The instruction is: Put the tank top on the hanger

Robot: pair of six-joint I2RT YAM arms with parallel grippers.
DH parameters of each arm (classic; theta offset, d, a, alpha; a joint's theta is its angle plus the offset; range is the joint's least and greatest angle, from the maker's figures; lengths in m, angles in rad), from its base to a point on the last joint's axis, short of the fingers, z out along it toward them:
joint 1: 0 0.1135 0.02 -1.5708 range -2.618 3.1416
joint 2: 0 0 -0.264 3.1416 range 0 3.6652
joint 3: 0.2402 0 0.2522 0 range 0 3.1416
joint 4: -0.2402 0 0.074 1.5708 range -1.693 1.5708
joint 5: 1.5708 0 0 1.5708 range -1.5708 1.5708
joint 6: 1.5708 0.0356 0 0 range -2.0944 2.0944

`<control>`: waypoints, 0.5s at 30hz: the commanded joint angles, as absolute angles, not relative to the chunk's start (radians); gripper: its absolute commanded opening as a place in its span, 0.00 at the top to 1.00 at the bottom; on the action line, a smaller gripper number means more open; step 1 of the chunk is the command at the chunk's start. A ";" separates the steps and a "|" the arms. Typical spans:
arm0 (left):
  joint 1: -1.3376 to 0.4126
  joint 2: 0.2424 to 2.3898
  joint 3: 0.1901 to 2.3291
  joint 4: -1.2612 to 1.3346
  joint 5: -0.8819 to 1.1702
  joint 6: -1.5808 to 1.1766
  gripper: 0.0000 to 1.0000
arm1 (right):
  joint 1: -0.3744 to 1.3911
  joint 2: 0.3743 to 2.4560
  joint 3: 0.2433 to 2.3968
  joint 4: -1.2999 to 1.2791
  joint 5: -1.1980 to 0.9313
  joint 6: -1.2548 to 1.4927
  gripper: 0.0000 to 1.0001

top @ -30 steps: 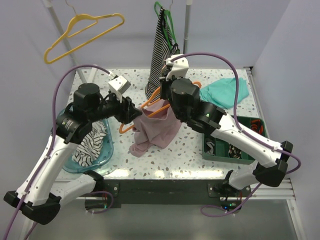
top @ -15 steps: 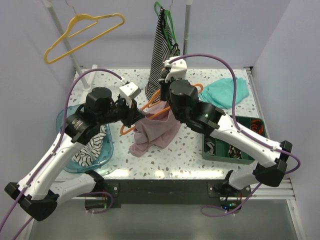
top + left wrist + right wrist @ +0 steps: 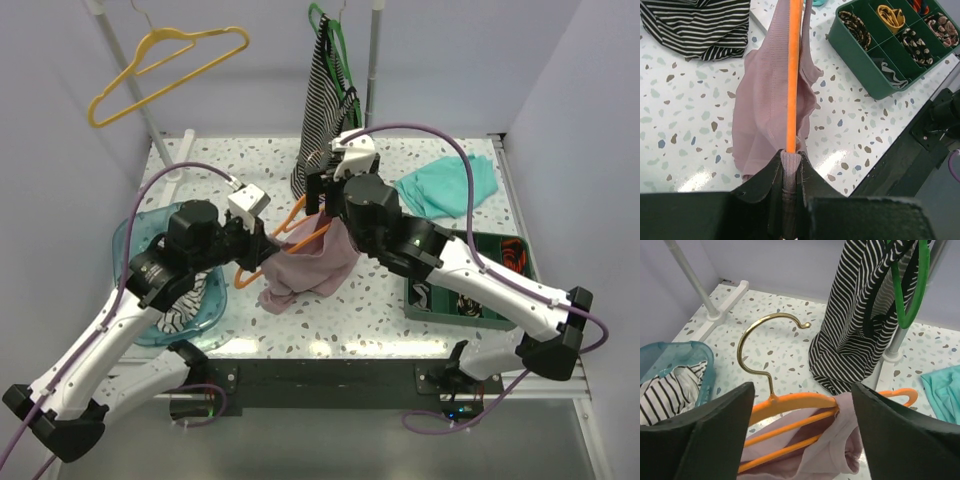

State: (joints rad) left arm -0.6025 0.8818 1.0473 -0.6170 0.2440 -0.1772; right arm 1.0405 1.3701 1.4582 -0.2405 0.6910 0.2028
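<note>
The left gripper [image 3: 790, 159] is pinching narrowly on a fold of the tank top [image 3: 762, 105], seemingly together with the end of the hanger [image 3: 794, 70], pinning cloth to bar so it cannot slide off; the right gripper [image 3: 802, 390] is standing wide, straddling the hanger's neck and gripping nothing; the tank top is draping from the hanger onto the table [image 3: 685, 115], beside the green tray [image 3: 860, 65].

Mauve tank top [image 3: 765, 110]: soft matt cloth, fine knit, stitched hems. Orange hanger [image 3: 793, 75]: smooth plastic, slight sheen. Its hook [image 3: 752, 337]: polished gold-coloured metal. Speckled counter [image 3: 690, 125]: glossy, terrazzo look, lamp glare low in frame. Green tray [image 3: 860, 72], upper right: matt plastic. Teal basin [image 3: 670, 346], left edge: translucent plastic. Black-and-white striped top [image 3: 855, 315]: knit cloth. The left hand [image 3: 790, 162]: matt black plastic.
</note>
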 commanded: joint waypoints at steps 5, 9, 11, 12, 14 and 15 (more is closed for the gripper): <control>-0.601 0.764 1.029 -0.616 0.094 -0.287 1.00 | 1.040 1.171 1.336 -0.242 0.676 0.247 0.01; -0.603 0.713 1.093 -0.696 -0.041 -0.322 1.00 | 1.040 1.072 1.292 -0.264 0.753 0.259 0.01; -0.603 0.703 1.126 -0.744 -0.096 -0.334 1.00 | 1.040 1.014 1.264 -0.267 0.773 0.258 0.01; -0.603 0.703 1.170 -0.764 -0.157 -0.344 1.00 | 1.040 0.999 1.259 -0.270 0.790 0.255 0.01; -0.603 0.709 1.222 -0.808 -0.233 -0.351 1.00 | 1.040 0.967 1.250 -0.281 0.793 0.252 0.01; -0.603 0.716 1.279 -0.816 -0.279 -0.341 1.00 | 1.042 0.962 1.249 -0.288 0.795 0.253 0.01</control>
State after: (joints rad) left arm -0.6025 0.7242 1.1034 -0.7982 -0.0608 -0.3084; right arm 1.0405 1.0103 1.2629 -0.2821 0.7349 0.2417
